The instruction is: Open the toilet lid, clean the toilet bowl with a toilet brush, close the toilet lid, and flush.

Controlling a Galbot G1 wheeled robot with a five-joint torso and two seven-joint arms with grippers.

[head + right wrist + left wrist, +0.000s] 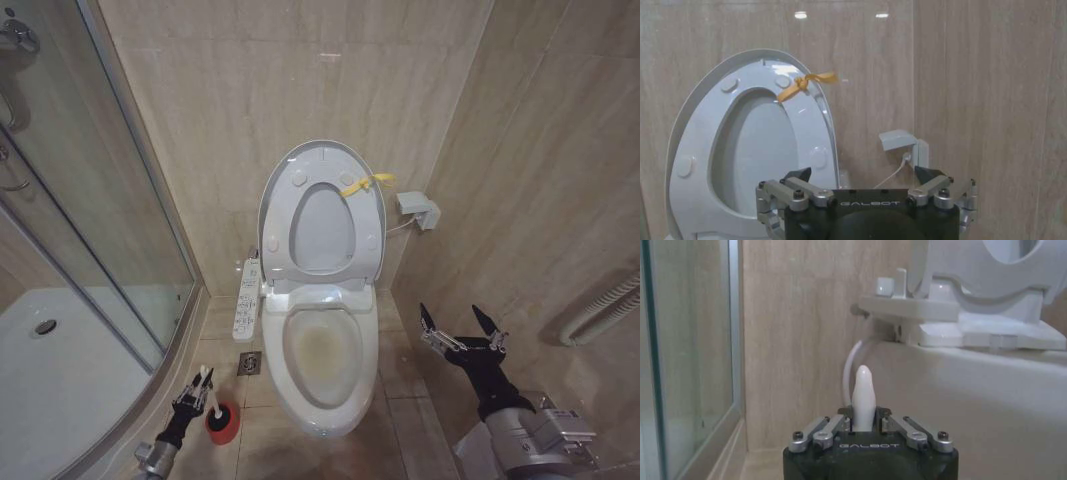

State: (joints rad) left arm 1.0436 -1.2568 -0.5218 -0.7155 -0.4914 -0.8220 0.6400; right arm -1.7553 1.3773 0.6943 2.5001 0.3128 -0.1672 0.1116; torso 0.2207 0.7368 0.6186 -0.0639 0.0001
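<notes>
Two pincers share the job: the left pincer [199, 388] is clamped on the brush [863, 395] handle above its red holder [222, 423], putting the brush back. Right pincer [461, 325] hangs wide open, empty, beside the bowl [322, 350]; lid [322, 205] stands raised.

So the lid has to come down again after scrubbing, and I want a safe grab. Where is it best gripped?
Probably the toilet lid top rim near the yellow ribbon, approached from the front. It stands upright against the wall, so only that free edge sticks out for the open right gripper.
</notes>
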